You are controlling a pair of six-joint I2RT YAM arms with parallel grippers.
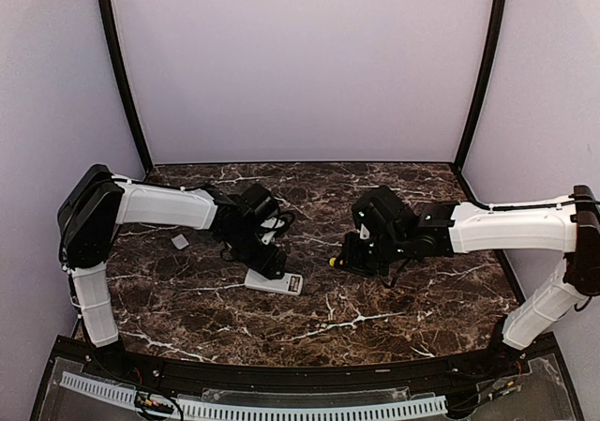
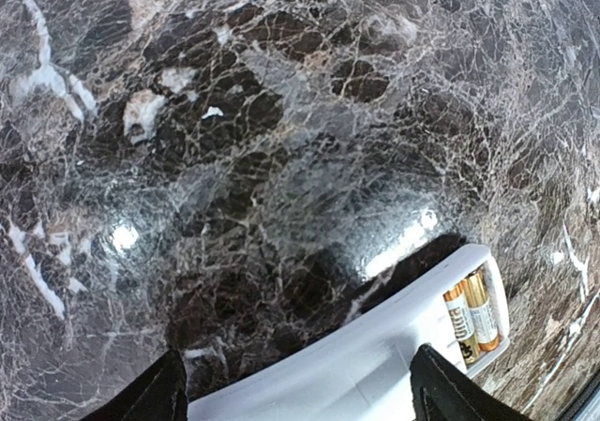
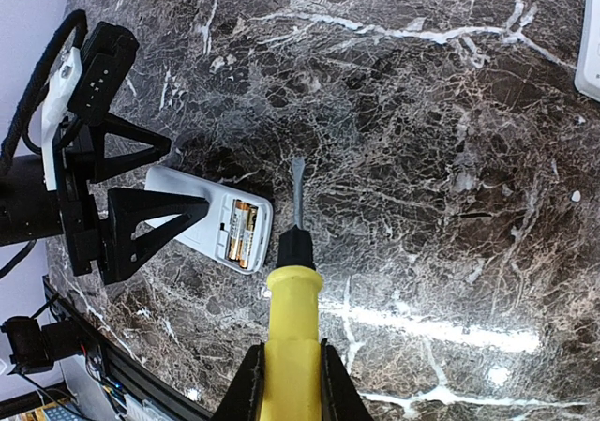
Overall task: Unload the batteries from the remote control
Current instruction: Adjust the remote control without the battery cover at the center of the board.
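While the dark marble desk takes up the whole floor of the enclosure, two white-and-black arms reach inward over its middle, the left arm from the left and the right arm from the right. The white remote control lies near the centre, just nearer than the left arm's wrist, with its back turned up and the battery bay at its right end uncovered.

The left hand stands over the remote's left part with its fingers spread wide and clamping nothing. In the left wrist view one finger is over the white body and the other over bare desk beside it; whether either one touches cannot be told.

The right hand is closed around the yellow handle of a screwdriver. Its grey blade points to the left, just to the right of the remote's open end and apart from it.

A small flat white cover lies on the desk to the left of the left hand, well apart from the remote.

The batteries, two gold-and-orange cells with black bands, sit side by side inside the open bay, touching each other
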